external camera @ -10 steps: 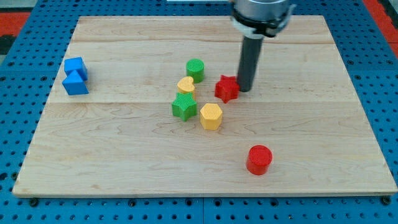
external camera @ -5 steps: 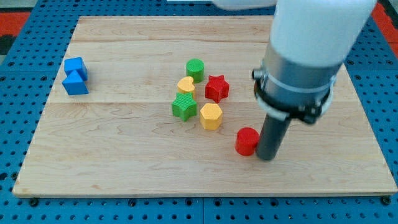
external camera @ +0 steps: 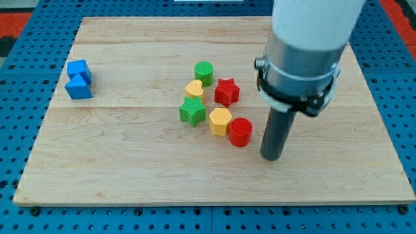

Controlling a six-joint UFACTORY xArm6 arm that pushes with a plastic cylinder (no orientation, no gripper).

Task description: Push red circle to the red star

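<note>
- The arm carried no gripper; it ended in a straight dark rod, so no open or closed state applied.
- My tip [external camera: 272, 158] rested on the wooden bench [external camera: 117, 162], right of centre and toward the view's bottom.
- The red circle [external camera: 240, 132] stood just to the view's left of my tip and slightly higher in the view; a narrow gap appeared to separate them, though contact could not be ruled out.
- The red circle sat against the lower right side of the yellow hexagon [external camera: 220, 121].
- The red star [external camera: 227, 91] lay above the red circle in the view, near it but apart, with the yellow hexagon's upper edge close below the star.
- The green circle [external camera: 204, 73] stood up and to the view's left of the red star.
- The yellow heart [external camera: 194, 89] lay just below the green circle and beside the red star's left side.
- The green star [external camera: 192, 111] sat directly below the yellow heart and immediately left of the yellow hexagon.
- Two blue blocks lay touching, well apart from the cluster, near the bench's left edge: a blue cube [external camera: 78, 69] above a second blue block [external camera: 78, 88] whose shape could not be made out with certainty.
- The bench rested on a blue perforated base [external camera: 403, 117].
</note>
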